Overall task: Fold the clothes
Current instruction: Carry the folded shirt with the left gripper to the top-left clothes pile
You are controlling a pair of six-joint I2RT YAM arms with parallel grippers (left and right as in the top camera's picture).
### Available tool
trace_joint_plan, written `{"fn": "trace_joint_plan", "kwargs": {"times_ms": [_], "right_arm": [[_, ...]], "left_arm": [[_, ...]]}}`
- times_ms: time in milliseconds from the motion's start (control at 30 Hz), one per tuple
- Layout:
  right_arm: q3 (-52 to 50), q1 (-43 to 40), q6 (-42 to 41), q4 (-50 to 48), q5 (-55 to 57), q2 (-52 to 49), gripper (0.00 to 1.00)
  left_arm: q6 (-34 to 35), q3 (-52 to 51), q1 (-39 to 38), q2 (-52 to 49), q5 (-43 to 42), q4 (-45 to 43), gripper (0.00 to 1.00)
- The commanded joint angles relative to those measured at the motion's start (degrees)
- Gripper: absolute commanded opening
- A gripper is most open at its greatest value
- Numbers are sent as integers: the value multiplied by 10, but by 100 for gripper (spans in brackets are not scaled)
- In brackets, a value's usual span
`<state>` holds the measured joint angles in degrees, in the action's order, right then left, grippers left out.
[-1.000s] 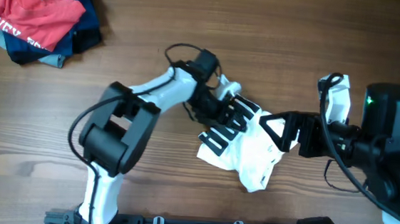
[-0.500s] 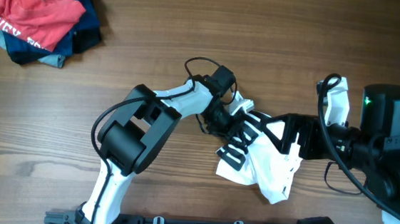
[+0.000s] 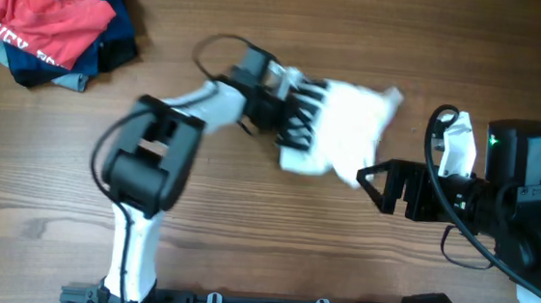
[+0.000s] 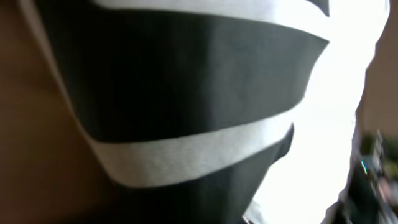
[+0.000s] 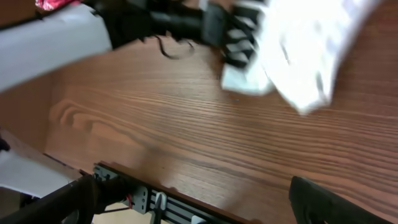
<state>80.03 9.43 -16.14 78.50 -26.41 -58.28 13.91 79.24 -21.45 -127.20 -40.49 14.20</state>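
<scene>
While the fold itself looks not yet begun, the left gripper (image 3: 288,114) is clamped shut on one edge of the white shirt (image 3: 354,129), bunched and blurred above the far middle of the table (image 3: 245,227). The right gripper (image 3: 372,184), jaws wide and empty, hangs well above the table; next, the left one likely needs to carry the shirt to the pile in the far left corner.

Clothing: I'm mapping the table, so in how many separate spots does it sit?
2. The white shirt mid-table, in the left claw; a red-and-navy pile in the far left corner, which may hide more pieces.
</scene>
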Motion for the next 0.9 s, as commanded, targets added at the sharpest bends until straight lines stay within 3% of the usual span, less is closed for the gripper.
{"fn": "trace_joint_plan", "kwargs": {"times_ms": [0, 200, 300, 667, 867], "right_arm": [[7, -1, 10, 3, 14, -1, 99], [7, -1, -18, 8, 45, -1, 99], [7, -1, -21, 12, 46, -5, 99], [7, -1, -50, 22, 50, -48, 99], [7, -1, -50, 31, 50, -51, 98]], "left_arm": [[-17, 10, 97, -29, 102, -34, 4], [-24, 38, 197, -29, 102, -105, 4], [-35, 76, 233, -29, 104, -98, 4], [-77, 398, 305, -29, 111, 116, 4], [-77, 471, 353, -27, 145, 174, 4]]}}
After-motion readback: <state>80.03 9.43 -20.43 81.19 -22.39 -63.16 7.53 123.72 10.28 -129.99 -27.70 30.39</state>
